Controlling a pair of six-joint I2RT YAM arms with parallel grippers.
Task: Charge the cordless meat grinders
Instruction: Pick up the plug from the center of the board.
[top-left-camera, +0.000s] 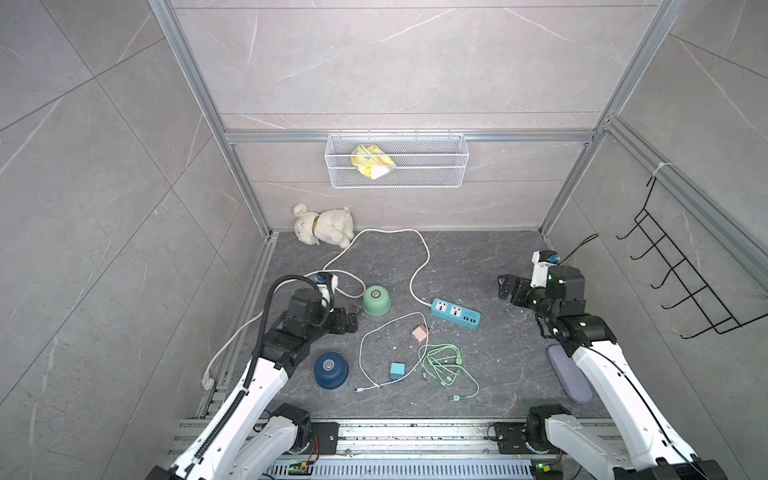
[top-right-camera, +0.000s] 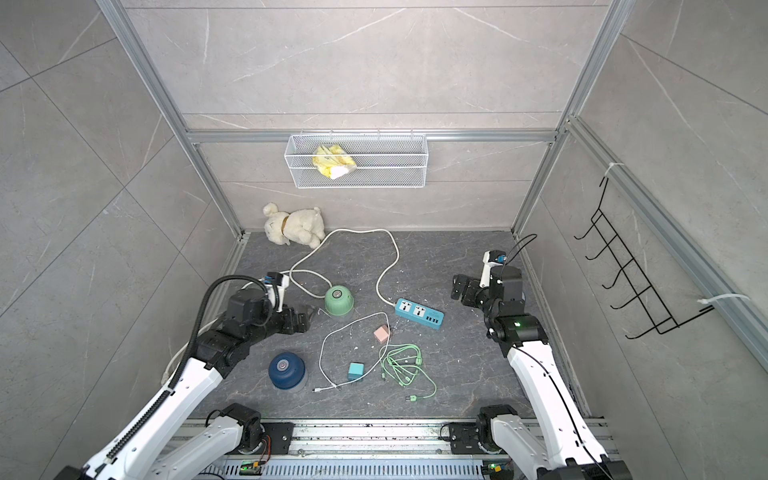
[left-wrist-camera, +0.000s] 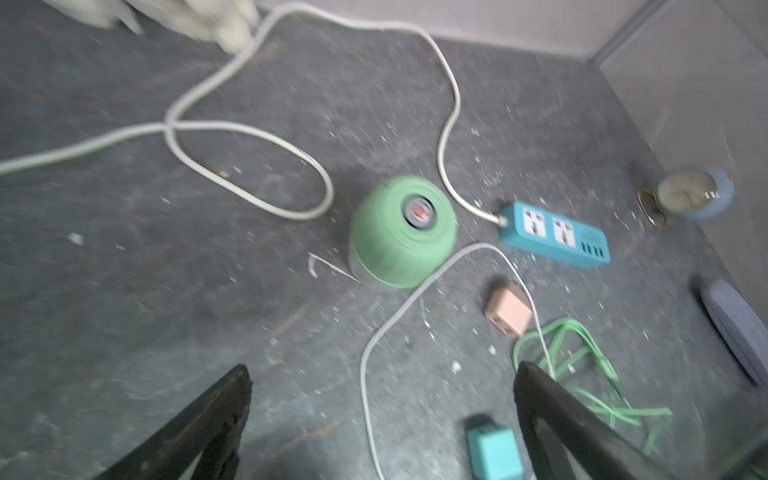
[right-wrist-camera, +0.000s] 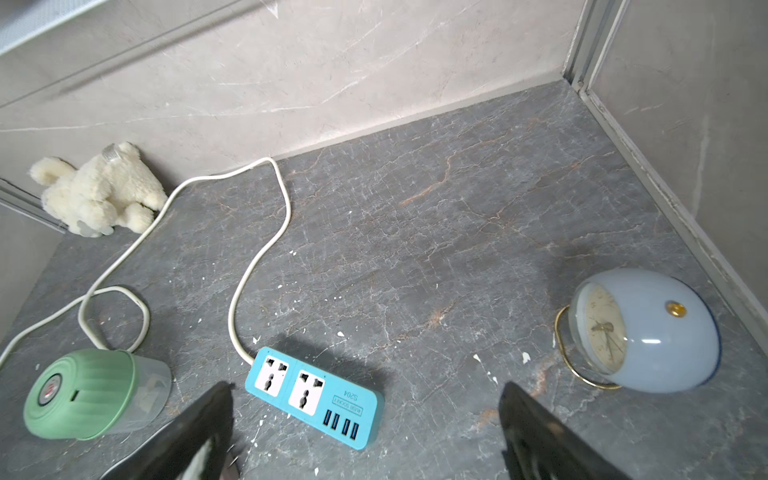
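In a top view the mint grinder (top-left-camera: 376, 302) stood on the bench (top-left-camera: 478, 257) at two o'clock from the left fingers (top-left-camera: 348, 322), near them; the navy grinder (top-left-camera: 331, 370) at six. The right fingers (top-left-camera: 505, 287) were farther. Both pairs stood apart, empty.

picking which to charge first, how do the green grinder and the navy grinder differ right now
Colour: the green grinder is pale mint, the navy grinder is dark blue.
Place: the green grinder sits farther back, beside a loop of the power strip's white cord. The navy grinder sits nearer the robot's base, close to the left arm.
Shared: both are domes standing upright with a round metal centre on top, and neither is held.
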